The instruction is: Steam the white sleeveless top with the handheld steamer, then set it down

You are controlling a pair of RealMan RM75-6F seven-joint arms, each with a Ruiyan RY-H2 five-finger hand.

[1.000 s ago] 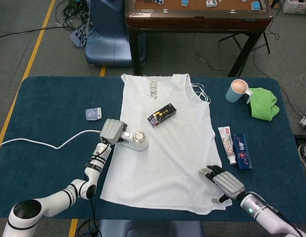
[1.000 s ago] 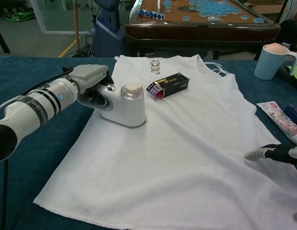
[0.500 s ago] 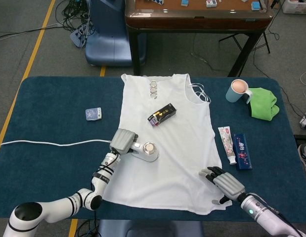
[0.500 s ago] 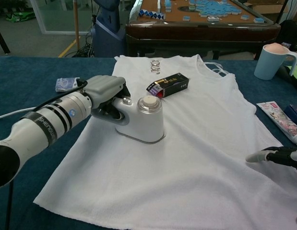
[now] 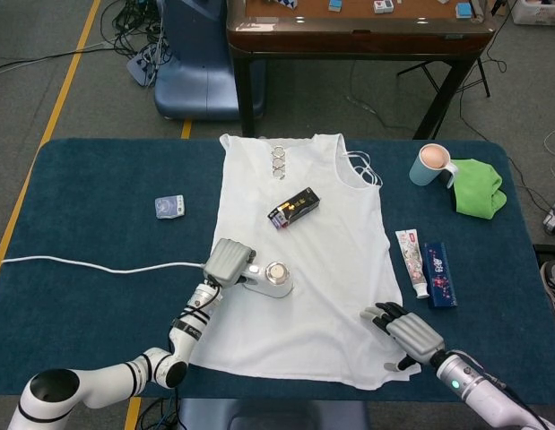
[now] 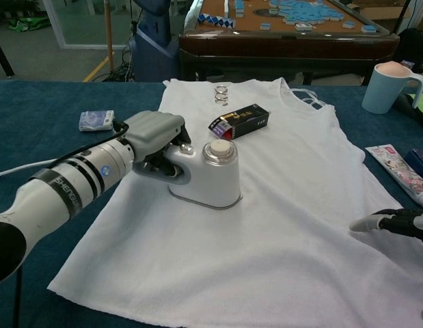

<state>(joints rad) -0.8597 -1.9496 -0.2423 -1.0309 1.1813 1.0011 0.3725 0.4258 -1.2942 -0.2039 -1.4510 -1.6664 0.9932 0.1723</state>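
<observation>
The white sleeveless top (image 5: 299,269) (image 6: 266,205) lies flat on the blue table. My left hand (image 5: 227,261) (image 6: 153,140) grips the handle of the white handheld steamer (image 5: 272,279) (image 6: 211,174), which stands base-down on the top's left-middle area. Its white cord (image 5: 98,266) trails off to the left. My right hand (image 5: 404,330) (image 6: 396,222) rests on the lower right corner of the top with its fingers spread flat, holding nothing.
A small black box (image 5: 293,208) (image 6: 238,120) lies on the upper part of the top. A small packet (image 5: 169,207) sits left of the top. To the right are a toothpaste tube (image 5: 411,262), a dark box (image 5: 438,274), a mug (image 5: 430,165) and a green cloth (image 5: 477,188).
My left hand has slid the steamer down and to the right across the top, from its left edge toward the middle. The right hand has stayed still.
</observation>
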